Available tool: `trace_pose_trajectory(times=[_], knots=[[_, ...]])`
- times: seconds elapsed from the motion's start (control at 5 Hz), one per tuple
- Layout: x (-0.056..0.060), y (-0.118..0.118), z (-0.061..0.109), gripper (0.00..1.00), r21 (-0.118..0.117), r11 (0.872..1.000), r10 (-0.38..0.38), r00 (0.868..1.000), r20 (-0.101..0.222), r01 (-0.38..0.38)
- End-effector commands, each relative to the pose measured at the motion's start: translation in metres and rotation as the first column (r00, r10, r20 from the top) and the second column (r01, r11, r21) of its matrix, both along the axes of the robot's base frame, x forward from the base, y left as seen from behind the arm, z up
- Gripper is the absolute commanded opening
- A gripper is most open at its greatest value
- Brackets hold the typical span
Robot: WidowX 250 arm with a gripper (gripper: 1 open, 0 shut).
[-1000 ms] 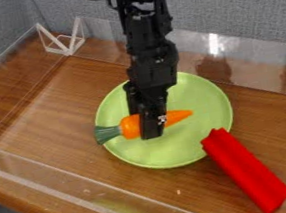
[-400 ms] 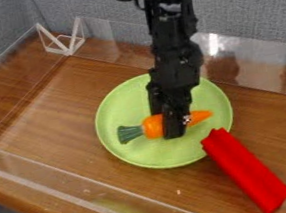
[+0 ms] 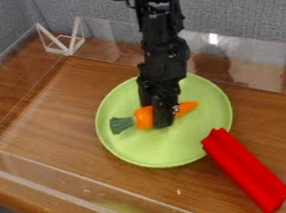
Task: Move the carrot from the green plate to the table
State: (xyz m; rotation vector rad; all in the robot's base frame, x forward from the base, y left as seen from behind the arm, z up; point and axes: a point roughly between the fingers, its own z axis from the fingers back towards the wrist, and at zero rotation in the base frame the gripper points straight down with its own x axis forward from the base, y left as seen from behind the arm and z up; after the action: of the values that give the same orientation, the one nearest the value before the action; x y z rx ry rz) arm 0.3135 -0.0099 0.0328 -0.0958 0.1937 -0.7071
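Since a second ago the arm has swung about over the green plate (image 3: pixel 132 148); it went toward the plate's 3 o'clock side and is now back nearer the middle, and the carrot (image 3: pixel 159 114) has travelled with it, its green top shifting from the 9 o'clock rim to a spot further in. Its black tool (image 3: pixel 164 113) points almost straight down onto the carrot, with dark fingers (image 3: pixel 166 111) either side of the orange body, pinching it across its middle. The carrot lies roughly level, its dark green stub toward 9 o'clock and its tapered tip toward 3 o'clock. It sits over the plate's centre, slightly toward 12 o'clock; whether it touches the plate or hangs just above it I cannot tell.

A red block (image 3: pixel 246 170) lies on the brown wood-grain surface (image 3: pixel 44 103) just beyond the plate's 4 o'clock rim, running away toward 5 o'clock, its near end almost touching the rim. Clear walls (image 3: pixel 254 62) edge the surface, and a small white wire stand (image 3: pixel 63 37) sits at the far 11 o'clock corner.
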Motion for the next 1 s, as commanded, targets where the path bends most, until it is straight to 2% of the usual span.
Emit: trace_pose_trajectory(times=[0.0, 0.2, 0.4, 0.6, 0.8], knots=[[0.027, 0.006, 0.046, 0.0, 0.04, 0.999, 0.016, 0.995, 0.099, -0.02], [0.041, 0.026, 0.08, 0.0, 0.091, 0.993, 0.066, 0.988, 0.137, -0.079], [0.047, 0.058, 0.097, 0.0, 0.117, 0.985, 0.112, 0.984, 0.14, -0.129], [0.03, 0.093, 0.097, 0.0, 0.124, 0.976, 0.164, 0.977, 0.133, -0.181], [0.025, 0.1, 0.094, 0.0, 0.125, 0.971, 0.186, 0.972, 0.14, -0.204]])
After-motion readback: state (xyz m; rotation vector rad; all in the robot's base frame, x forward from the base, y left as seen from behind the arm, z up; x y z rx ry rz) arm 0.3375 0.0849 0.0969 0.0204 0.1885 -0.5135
